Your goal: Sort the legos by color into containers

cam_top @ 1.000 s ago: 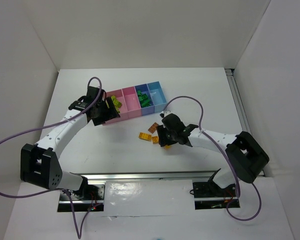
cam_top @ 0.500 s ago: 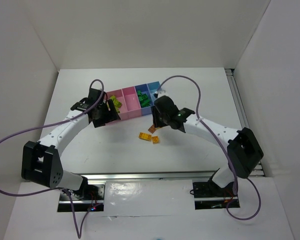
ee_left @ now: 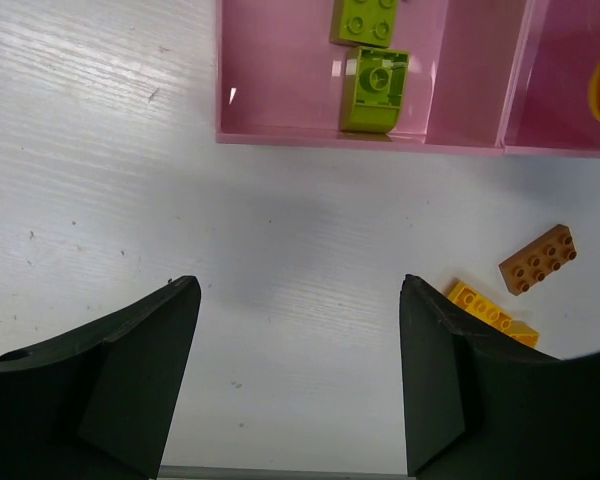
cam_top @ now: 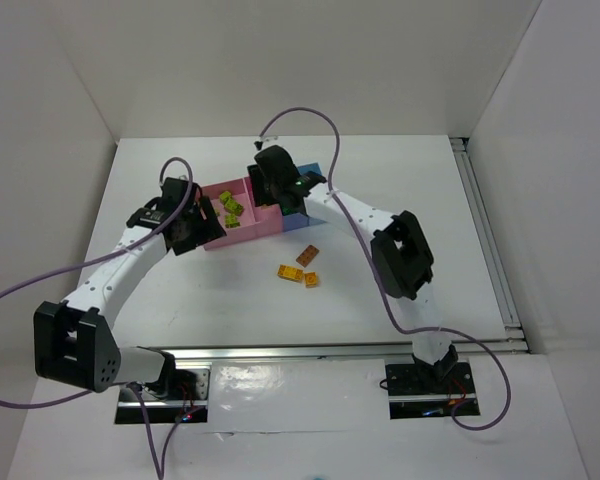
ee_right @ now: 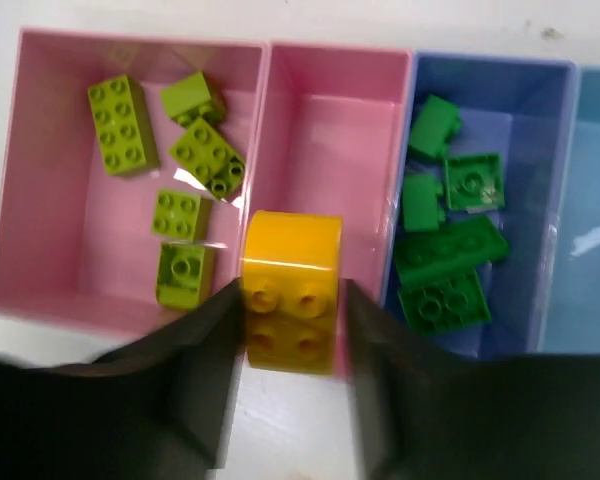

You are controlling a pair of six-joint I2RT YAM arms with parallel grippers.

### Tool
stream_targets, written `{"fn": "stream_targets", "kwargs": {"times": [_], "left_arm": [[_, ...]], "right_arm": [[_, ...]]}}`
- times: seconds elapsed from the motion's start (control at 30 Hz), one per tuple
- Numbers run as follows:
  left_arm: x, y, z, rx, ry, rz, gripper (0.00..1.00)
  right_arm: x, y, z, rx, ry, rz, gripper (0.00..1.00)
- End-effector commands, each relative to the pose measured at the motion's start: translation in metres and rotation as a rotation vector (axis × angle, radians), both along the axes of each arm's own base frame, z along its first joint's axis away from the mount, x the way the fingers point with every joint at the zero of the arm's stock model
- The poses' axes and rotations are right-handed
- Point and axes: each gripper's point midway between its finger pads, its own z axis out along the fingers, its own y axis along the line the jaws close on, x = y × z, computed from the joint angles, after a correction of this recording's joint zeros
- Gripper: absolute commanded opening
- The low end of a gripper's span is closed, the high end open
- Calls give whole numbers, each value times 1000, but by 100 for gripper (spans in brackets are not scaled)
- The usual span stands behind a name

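So far, most of the sorting is judged done. Taken from left to right in the right wrist view, the first pink bin (ee_right: 55, 240) is seen to hold five lime bricks (ee_right: 208, 157), the second pink bin (ee_right: 335, 160) is empty, the darker blue bin (ee_right: 525, 110) holds a cluster of dark green bricks (ee_right: 450, 250), and nothing is seen in the visible strip of the light blue bin (ee_right: 592, 180). Three orange-toned pieces are not yet sorted: on the table (cam_top: 220, 300), at about 5 o'clock from the row of bins, a brown-orange brick (cam_top: 307, 256) and two yellow-orange bricks (cam_top: 290, 272) lie loose.

The left gripper (ee_left: 298, 330) is held with its jaws wide apart and empty over the table, at 6 o'clock of the first pink bin; the loose pieces are found at about 3 o'clock of it, beyond the finger on that side and apart from it. The right gripper (ee_right: 292, 305) is clamped on a yellow brick (ee_right: 292, 240), which is carried at 6 o'clock of the second pink bin, over its near rim; that bin is judged to be its destination
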Motion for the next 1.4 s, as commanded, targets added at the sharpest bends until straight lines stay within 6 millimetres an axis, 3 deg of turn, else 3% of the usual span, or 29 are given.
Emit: {"fn": "stream_targets", "kwargs": {"times": [0.0,0.03,0.13,0.17,0.2,0.23,0.27,0.3,0.33,0.37,0.4,0.43,0.47,0.5,0.53,0.63,0.8,0.97,1.27,1.37], "left_arm": [[-7,11,0,13,6,31,83],[-7,14,0,19,7,33,83],[-7,17,0,25,7,33,83],[-7,17,3,23,-4,34,83],[-6,20,3,23,-4,43,83],[-6,20,3,23,-4,43,83],[-6,23,7,21,-17,52,83],[-7,23,7,19,-25,52,83],[-7,23,7,19,-25,52,83],[-5,26,11,16,-43,62,83],[-5,24,8,9,-42,56,83],[-6,23,8,2,-40,51,82],[-6,22,8,2,-40,51,82],[-6,20,8,-8,-39,43,82],[-3,21,6,-16,-36,46,82],[-6,17,1,-36,-26,31,81],[-4,10,-5,-74,-23,25,81],[-4,8,-5,-81,-21,20,81],[-3,6,1,-91,-38,13,80],[-3,6,1,-91,-38,13,80]], "right_arm": [[31,12,30,25,-87,-25,63],[33,11,27,8,-76,-32,68],[32,-1,27,-14,-82,-80,69],[25,-10,53,15,-123,-93,69],[18,-17,57,23,-131,-93,69],[5,-31,28,-13,-102,-99,69],[-8,-41,53,27,-132,-106,69],[-18,-51,48,20,-125,-106,69],[-38,-68,12,-18,-48,-122,71],[-48,-79,24,4,-66,-146,73],[-60,-89,14,-4,-42,-154,74],[-82,-104,-20,-31,30,-162,75],[-95,-109,-30,-26,65,-151,77],[-105,-115,-26,0,64,-153,79],[-124,-125,-49,-26,112,-159,82],[-154,-135,-74,-44,197,-136,89],[-176,-123,-83,-21,238,-63,93],[-175,-108,-88,-29,253,-38,92],[-178,-109,-113,-75,293,-47,75],[-178,-109,-113,-75,293,-47,67]]}}
